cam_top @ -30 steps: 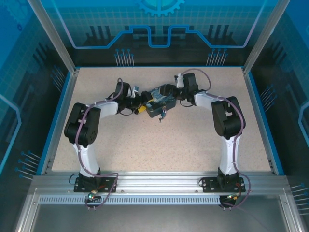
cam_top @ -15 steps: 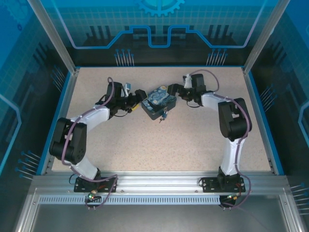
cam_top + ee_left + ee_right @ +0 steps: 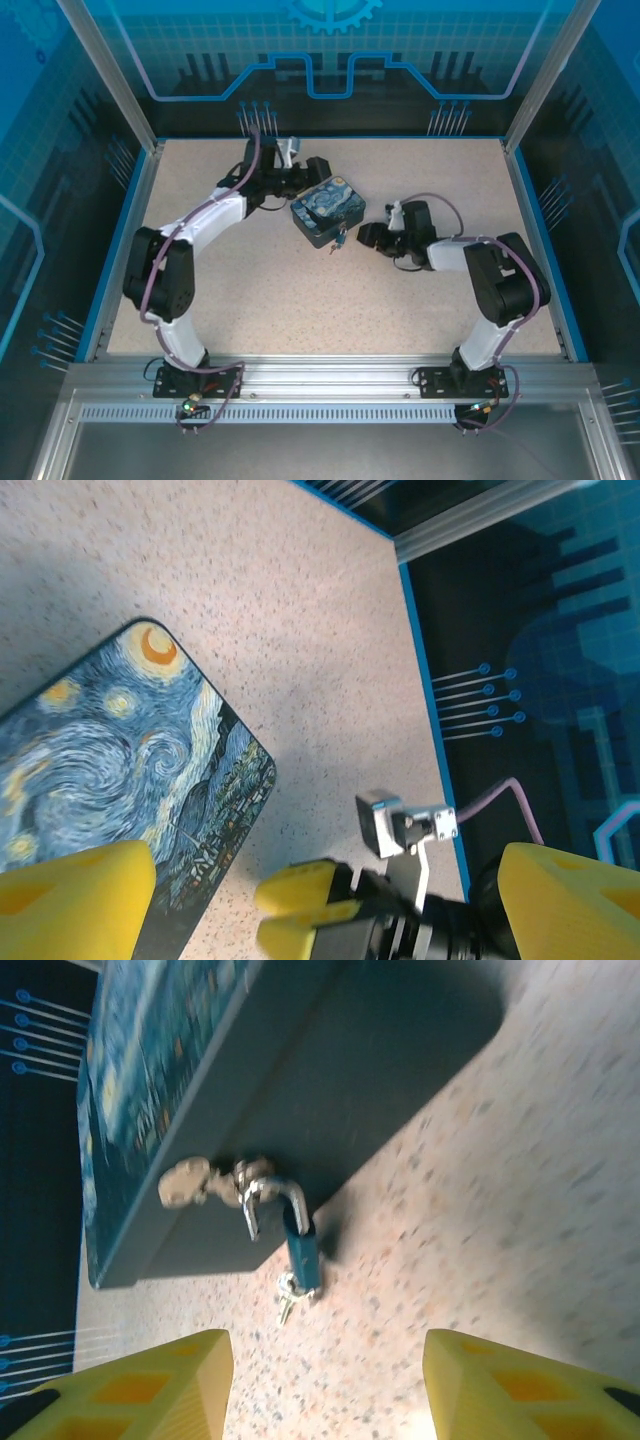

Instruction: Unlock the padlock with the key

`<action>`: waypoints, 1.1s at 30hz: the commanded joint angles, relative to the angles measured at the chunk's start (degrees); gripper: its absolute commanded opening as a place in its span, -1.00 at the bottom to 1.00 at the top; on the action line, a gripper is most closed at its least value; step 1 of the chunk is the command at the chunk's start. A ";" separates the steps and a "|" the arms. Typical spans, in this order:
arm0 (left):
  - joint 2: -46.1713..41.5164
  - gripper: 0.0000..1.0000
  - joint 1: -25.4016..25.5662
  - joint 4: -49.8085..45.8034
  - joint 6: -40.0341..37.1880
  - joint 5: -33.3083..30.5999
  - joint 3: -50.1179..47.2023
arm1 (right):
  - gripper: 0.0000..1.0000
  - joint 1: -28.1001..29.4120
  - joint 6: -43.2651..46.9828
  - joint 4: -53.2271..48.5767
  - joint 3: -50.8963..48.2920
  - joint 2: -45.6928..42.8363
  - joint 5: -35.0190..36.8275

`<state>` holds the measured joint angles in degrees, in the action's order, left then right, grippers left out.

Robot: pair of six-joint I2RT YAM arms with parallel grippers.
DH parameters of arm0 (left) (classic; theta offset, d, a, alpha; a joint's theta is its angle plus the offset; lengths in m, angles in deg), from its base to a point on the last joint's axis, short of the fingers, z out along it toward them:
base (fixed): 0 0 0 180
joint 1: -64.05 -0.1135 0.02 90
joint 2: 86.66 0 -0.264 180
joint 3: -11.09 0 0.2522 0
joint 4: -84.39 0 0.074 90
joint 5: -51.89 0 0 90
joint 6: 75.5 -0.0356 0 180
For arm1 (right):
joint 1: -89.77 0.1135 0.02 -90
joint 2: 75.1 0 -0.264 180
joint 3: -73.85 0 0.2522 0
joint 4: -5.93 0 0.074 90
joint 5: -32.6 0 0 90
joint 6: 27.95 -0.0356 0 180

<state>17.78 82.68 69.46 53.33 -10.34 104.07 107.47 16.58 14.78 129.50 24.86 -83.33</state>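
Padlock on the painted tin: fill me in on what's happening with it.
The padlock hangs from the latch of the tin box, the key in its base; its shackle looks open at one end. The right end effector, open, faces it without touching. The left end effector, open, sits at the box's far side, holding nothing.

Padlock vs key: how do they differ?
Colour: the small blue-bodied padlock with a silvery shackle is two-toned; the tiny silvery-grey metal key is all grey. Size: the key looks shorter and thinner than the padlock. Pose: the padlock hangs from the hasp of the dark-blue painted tin box; the key sits at the padlock's lower end. Both are small.
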 commanded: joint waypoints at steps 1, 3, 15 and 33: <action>4.14 0.80 0.78 -0.80 0.03 1.75 3.18 | 0.02 1.83 -5.56 9.15 -0.96 1.83 1.98; 6.09 0.80 1.05 -0.03 0.87 2.21 4.16 | -0.02 2.70 -6.75 11.14 -1.28 3.51 3.06; 10.81 0.80 1.41 -0.30 1.34 2.71 5.70 | -0.25 5.28 -11.19 20.80 0.30 13.92 2.22; 11.65 0.80 1.41 -0.56 1.76 1.67 5.13 | -0.64 6.92 -12.45 21.92 1.85 17.98 4.25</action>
<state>28.65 83.73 69.42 54.88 -9.14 108.07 112.34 4.90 38.36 131.25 39.55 -80.91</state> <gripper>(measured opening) 0.900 0.194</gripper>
